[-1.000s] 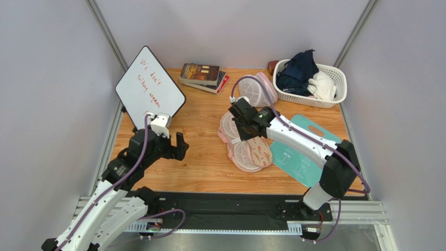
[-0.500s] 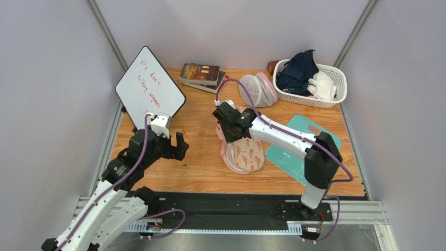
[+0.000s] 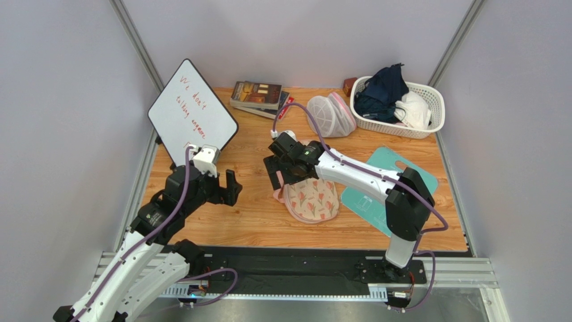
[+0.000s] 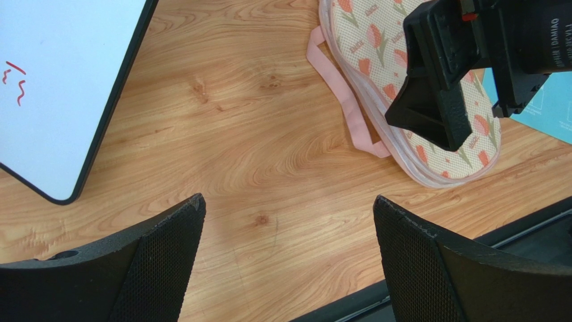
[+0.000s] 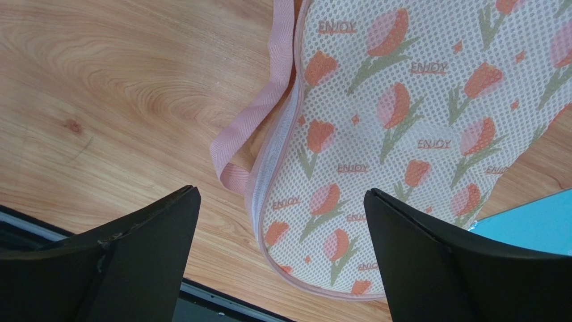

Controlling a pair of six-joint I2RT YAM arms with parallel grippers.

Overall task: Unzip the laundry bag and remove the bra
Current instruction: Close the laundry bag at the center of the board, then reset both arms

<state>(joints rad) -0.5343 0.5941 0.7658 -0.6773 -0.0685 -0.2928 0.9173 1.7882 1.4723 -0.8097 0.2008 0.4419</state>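
Note:
The laundry bag lies flat on the table's middle: cream mesh with an orange tulip print, pink edging and a pink loop strap. My right gripper hangs just above the bag's left edge, jaws wide open, and nothing is between them but the bag's rim below. My left gripper is open over bare wood to the left, a hand's width from the strap. In the left wrist view the right gripper covers part of the bag. The bra is out of view.
A tilted whiteboard stands at the back left, with stacked books to its right. A white mesh dome bag and a white basket of clothes sit at the back right. A teal board lies right of the bag.
The right arm swung left, and the bag settled flat about where it was. Its jaws, shut before, now stand open. The left arm has not moved.

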